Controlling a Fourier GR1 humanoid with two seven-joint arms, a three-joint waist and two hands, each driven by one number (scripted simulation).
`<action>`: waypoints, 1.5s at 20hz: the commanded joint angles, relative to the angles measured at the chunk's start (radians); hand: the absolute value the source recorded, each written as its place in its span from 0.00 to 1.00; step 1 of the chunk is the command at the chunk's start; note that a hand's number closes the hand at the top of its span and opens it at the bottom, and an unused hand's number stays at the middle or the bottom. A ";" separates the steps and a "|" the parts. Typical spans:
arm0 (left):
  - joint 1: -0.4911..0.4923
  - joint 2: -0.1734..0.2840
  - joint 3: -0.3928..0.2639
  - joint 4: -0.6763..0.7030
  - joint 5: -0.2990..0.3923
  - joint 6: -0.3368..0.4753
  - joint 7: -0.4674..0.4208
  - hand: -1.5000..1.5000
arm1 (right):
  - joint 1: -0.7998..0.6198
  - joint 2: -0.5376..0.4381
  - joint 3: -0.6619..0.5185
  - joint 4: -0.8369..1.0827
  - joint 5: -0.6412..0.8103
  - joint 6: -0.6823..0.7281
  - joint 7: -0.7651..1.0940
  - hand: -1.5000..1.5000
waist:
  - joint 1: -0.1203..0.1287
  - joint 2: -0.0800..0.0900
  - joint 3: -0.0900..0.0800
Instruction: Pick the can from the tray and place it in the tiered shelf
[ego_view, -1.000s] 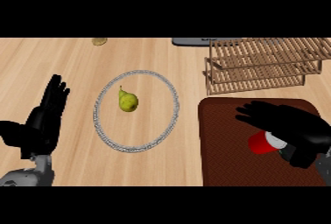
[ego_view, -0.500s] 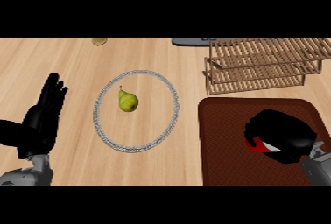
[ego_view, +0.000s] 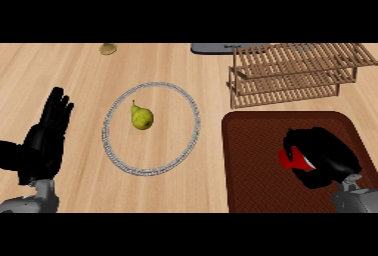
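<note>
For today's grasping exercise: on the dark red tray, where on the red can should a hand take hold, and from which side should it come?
Grip the can round its curved side wall, coming from above and from the right. It seems to lie on the tray, leaving that wall exposed. The right hand already curls over it this way, hiding most of it, so its exact pose is uncertain.

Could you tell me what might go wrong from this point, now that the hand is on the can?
The right hand curls round the red can and hides most of it, so the hold is hard to judge; it might slip on lifting. The tiered shelf has narrow slatted levels, so the can could catch a rail or tip over there.
</note>
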 joint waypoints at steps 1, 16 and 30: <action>-0.027 -0.019 -0.013 0.008 -0.006 0.012 0.022 0.50 | 0.074 0.163 -0.051 -0.021 -0.022 0.048 0.231 1.00 | -0.006 0.010 0.010; 0.016 -0.013 -0.015 -0.038 -0.009 -0.015 0.035 0.50 | -0.044 0.350 -0.193 -0.718 -0.436 0.175 0.798 1.00 | 0.014 0.007 0.010; -0.018 -0.062 -0.024 -0.003 -0.059 -0.014 0.015 0.50 | -0.544 0.131 -0.475 -0.500 -0.559 0.244 1.050 1.00 | 0.028 0.014 0.010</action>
